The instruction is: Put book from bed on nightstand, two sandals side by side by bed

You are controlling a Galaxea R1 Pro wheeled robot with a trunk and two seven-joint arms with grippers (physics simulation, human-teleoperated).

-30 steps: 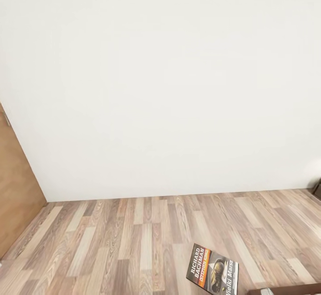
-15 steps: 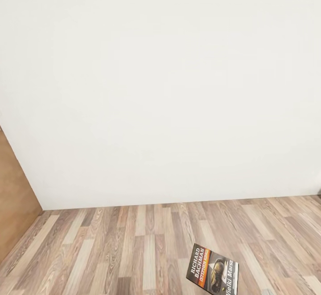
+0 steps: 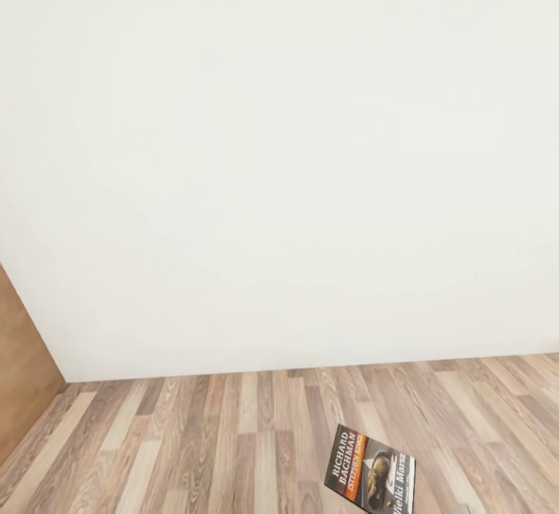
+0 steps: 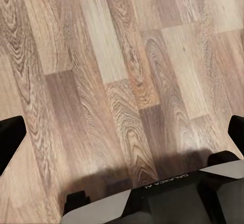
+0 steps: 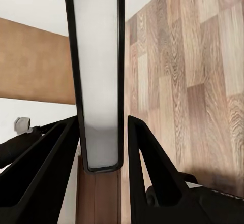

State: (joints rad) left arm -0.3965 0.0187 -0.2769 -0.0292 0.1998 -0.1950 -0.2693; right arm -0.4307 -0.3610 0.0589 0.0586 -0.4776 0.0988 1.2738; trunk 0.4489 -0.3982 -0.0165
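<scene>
White wall and plank floor (image 3: 194,436) ahead; right gripper (image 5: 103,148) clamps the book (image 3: 370,477), left gripper (image 4: 122,132) open; carry it level.

floor (image 3: 194,436): wood-plank, grainy | wall (image 3: 279,149): matt white | book (image 3: 371,474): glossy paper cover

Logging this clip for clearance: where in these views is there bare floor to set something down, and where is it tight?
Bare plank floor runs from the white wall toward the camera, bordered by a brown panel at left. It is tight lower right, where the book sits clamped on edge in the right gripper. The left gripper hangs open over bare planks.
</scene>
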